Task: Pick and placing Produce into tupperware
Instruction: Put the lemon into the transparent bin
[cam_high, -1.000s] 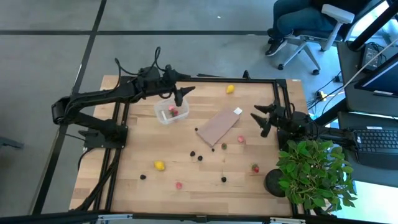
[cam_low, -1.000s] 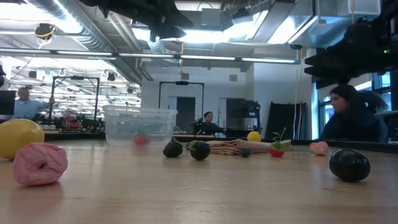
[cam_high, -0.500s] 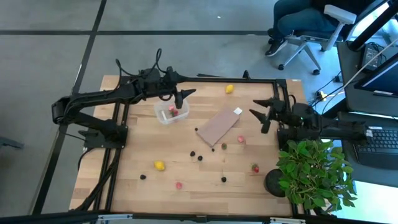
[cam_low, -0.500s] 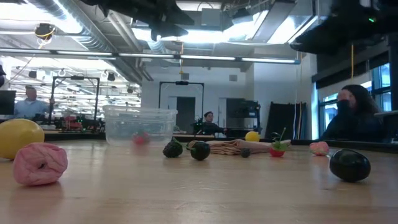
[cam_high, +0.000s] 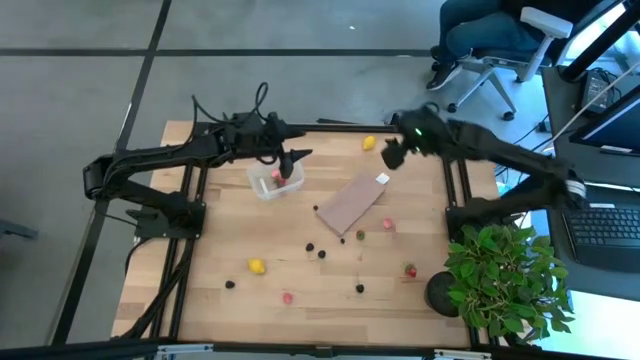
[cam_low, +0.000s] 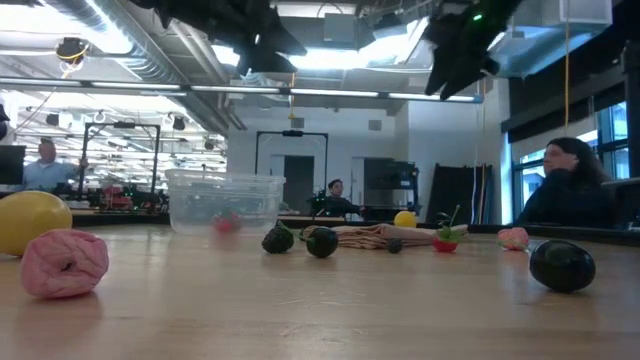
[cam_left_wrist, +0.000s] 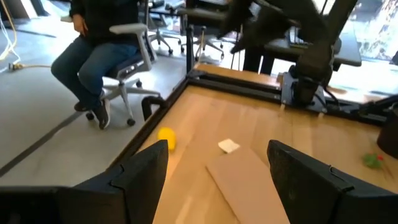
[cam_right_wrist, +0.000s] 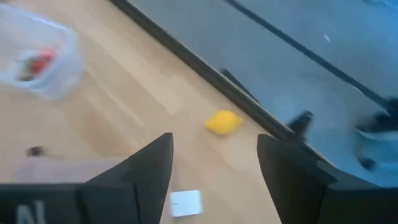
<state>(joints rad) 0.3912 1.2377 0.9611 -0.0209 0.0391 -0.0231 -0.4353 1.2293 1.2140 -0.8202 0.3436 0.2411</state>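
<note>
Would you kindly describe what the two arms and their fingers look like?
Both arms are matte black with jointed tubular links. Black cables loop over the left arm; the right arm carries a small green light. The fingers are dark, broad and flat with angular tips.

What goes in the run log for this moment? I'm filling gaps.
left gripper: open, over tupperware | right gripper: open, empty, near yellow piece | tupperware: red piece inside

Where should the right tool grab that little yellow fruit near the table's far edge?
Probably across the middle of the yellow fruit, coming straight down. It is small and rounded, lying alone on bare wood, so open fingers fit on either side. The right tool already hangs open nearby; the black frame rail behind makes a sideways approach awkward.
</note>
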